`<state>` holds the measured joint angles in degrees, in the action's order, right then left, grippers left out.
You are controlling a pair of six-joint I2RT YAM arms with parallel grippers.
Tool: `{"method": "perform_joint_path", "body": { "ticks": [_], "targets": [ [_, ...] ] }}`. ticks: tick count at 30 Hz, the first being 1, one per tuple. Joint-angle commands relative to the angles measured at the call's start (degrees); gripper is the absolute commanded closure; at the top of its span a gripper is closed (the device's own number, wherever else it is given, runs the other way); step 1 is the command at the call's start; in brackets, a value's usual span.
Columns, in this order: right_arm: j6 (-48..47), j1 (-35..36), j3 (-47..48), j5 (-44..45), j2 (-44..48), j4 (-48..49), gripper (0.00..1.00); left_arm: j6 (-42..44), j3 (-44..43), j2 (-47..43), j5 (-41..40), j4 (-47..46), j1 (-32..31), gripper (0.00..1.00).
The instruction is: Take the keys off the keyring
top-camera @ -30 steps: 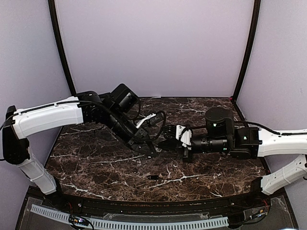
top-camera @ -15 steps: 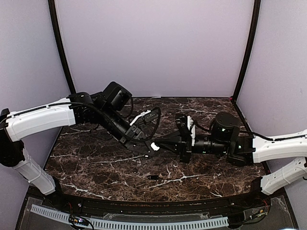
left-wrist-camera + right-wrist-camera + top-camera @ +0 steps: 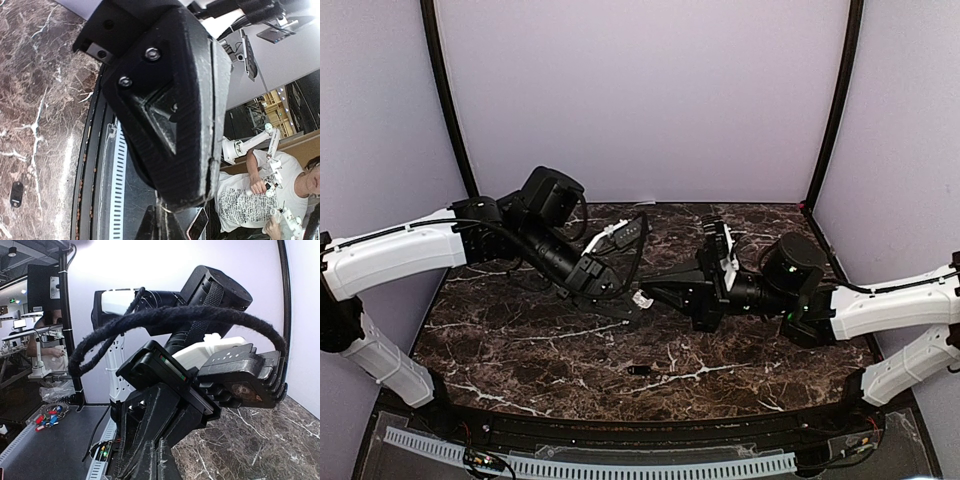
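Key (image 3: 638, 370) lies near the surface's (image 3: 520, 350) front edge, long axis along that edge. Both arms stretched inward, left tool (image 3: 636, 306) and right tool (image 3: 647, 290) closed, tips meeting above mid-surface; can't tell what they pinch.

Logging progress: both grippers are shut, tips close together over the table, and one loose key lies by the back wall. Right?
No: the key lies toward the front edge, nearer than the left gripper and right gripper, as the top view shows. The rest holds.
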<state>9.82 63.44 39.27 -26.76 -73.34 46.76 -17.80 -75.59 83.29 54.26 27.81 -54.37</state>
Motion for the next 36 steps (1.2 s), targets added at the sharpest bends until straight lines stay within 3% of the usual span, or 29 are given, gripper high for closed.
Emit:
{"method": "perform_joint_path", "body": {
  "ticks": [1, 10, 19, 24, 29, 36],
  "targets": [
    [3.7, 0.98, 1.26, -4.68, -2.84, 6.51, 1.0, 1.05, 0.53, -0.38, 0.34, -11.4, -0.39, 1.0],
    [8.59, 0.53, 1.06, -9.34, -4.82, 11.98, 1.0, -0.53, 3.77, -2.51, 1.07, -20.82, 0.31, 1.0],
    [13.87, -0.16, 4.88, -20.85, -8.4, 15.76, 1.0, -2.78, 5.95, -0.61, 9.06, -31.31, 0.73, 1.0],
    [14.39, -0.18, 7.17, -26.95, -10.22, 13.0, 1.0, -1.49, 4.75, 0.29, 10.02, -31.47, 1.29, 1.0],
    [11.53, -0.25, 6.35, -27.38, -9.84, 7.72, 1.0, -1.34, 3.68, -0.14, 9.98, -31.8, 2.6, 1.0],
    [3.03, -0.47, 6.4, -23.76, -8.11, -7.14, 1.0, 5.47, -0.79, 1.08, 7.13, -21.13, 3.07, 1.0]
  ]
}}
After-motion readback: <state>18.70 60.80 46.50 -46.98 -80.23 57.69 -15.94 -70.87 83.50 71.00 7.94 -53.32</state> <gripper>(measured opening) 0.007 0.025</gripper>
